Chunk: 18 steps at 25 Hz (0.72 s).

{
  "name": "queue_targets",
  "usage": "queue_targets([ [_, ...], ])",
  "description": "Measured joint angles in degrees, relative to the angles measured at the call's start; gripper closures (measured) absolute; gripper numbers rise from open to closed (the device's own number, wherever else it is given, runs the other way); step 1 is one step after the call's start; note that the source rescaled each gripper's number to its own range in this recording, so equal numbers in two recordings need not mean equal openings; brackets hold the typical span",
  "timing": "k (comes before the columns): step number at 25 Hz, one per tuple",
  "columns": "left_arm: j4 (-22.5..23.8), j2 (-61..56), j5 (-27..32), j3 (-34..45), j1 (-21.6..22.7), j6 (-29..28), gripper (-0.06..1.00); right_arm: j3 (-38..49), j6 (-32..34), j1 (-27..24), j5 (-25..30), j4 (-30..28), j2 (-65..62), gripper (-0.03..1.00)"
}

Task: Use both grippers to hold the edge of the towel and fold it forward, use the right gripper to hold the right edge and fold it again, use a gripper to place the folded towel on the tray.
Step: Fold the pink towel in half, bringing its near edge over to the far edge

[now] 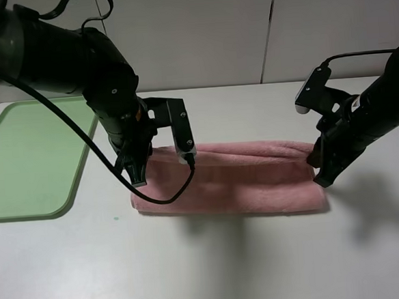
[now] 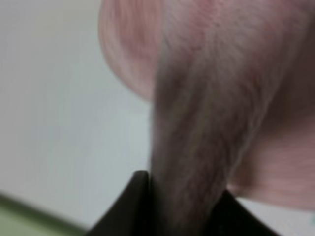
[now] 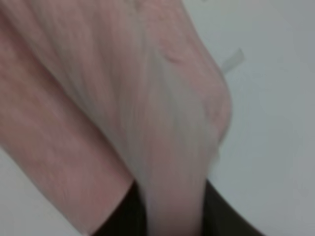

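The pink towel [image 1: 243,181] lies folded in half as a long band across the middle of the table. My left gripper [image 1: 138,178] is down at its left end and my right gripper [image 1: 322,172] at its right end. Seen from the left wrist, a fold of the towel [image 2: 211,98] runs down between the black fingers [image 2: 133,206], which press on it. The right wrist view shows the same thing, with the towel [image 3: 123,98] pinched between that gripper's fingers [image 3: 123,211]. The pale green tray [image 1: 29,161] sits at the far left and holds nothing.
White wall panels stand behind the table's far edge. A black cable loops from the left arm over the towel's left end [image 1: 168,196]. A thin strip of the green tray [image 2: 29,216] shows in the left wrist view.
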Motion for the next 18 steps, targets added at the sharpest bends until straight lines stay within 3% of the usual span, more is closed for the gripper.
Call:
queue_targets([
  [6,7.27,0.18,0.22,0.28,0.76,0.0,0.35,0.0,0.14,-0.33,-6.09,-1.14,0.07,0.33],
  [10,7.74,0.18,-0.86,0.28,0.76,-0.25,0.26,0.0,0.14,-0.33,-10.18,-1.18,0.07,0.09],
  [13,7.51,0.18,-1.07,0.28,0.76,-0.4,0.25,0.0,0.14,-0.33,-11.61,-1.18,0.07,0.0],
  [18,7.51,0.18,-2.48,0.28,0.76,-0.46,0.25,0.09,0.14,-0.33,-12.3,-1.18,0.07,-0.03],
])
